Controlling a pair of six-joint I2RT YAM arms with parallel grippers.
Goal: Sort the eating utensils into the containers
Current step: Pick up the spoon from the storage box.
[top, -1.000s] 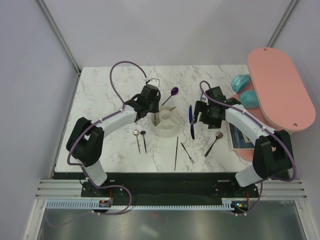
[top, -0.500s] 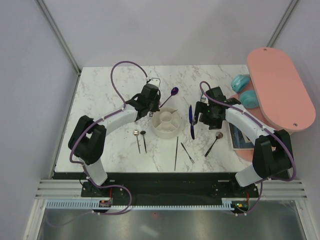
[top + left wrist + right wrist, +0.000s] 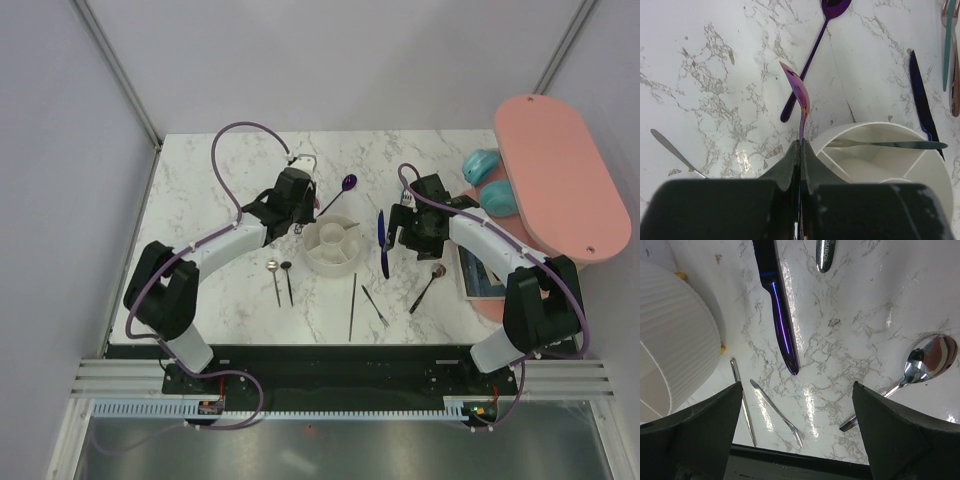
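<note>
several utensils (image 3: pixel 428 288) lie on a white marble tabletop (image 3: pixel 220 190) between pale walls (image 3: pixel 320 60).

White arms (image 3: pixel 232 240) with black joints and purple cables (image 3: pixel 228 150).

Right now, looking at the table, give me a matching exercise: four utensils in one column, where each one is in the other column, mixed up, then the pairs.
Things
1. purple spoon
2. iridescent spoon
3. dark blue knife
4. silver utensil

Places
A. lying in the white holder
B. pinched in the shut left tool
C. on the marble between the holder and the open right tool
D. on the marble beyond the holder's far side

Pairs: 1-D, 2-B, 3-C, 4-A
</note>
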